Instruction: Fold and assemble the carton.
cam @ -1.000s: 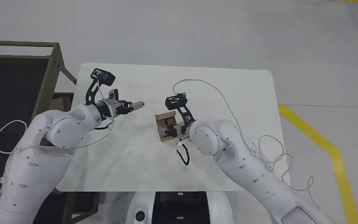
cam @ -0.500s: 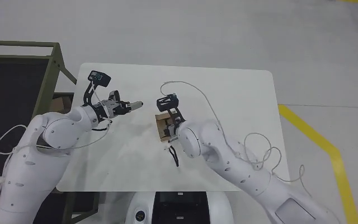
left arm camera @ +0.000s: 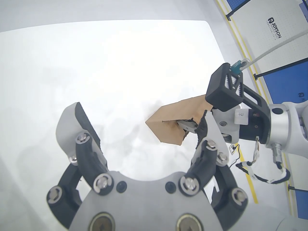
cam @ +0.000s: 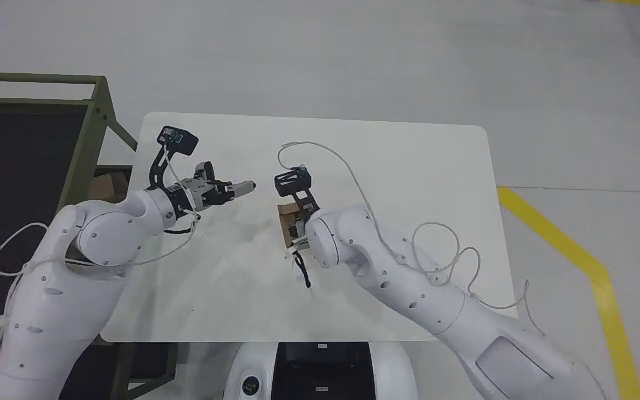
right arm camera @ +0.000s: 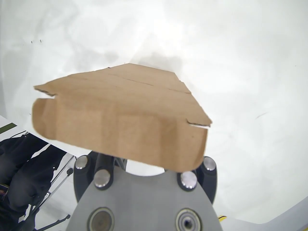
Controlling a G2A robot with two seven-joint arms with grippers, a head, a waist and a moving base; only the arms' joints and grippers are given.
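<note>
Grips the carton (cam: pixel 288 215) near the middle of the worktop (cam: pixel 430 150), right pincer (left arm camera: pixel 190 127) clamped on a flap, rolled slightly toward the left edge over the last second. Keeps left pincer (left arm camera: pixel 140 117) spread apart, unmoved; likely re-angling for the next fold.

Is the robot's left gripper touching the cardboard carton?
Apart. The top view shows a strip of bare white table between the open left gripper and the carton.
</note>
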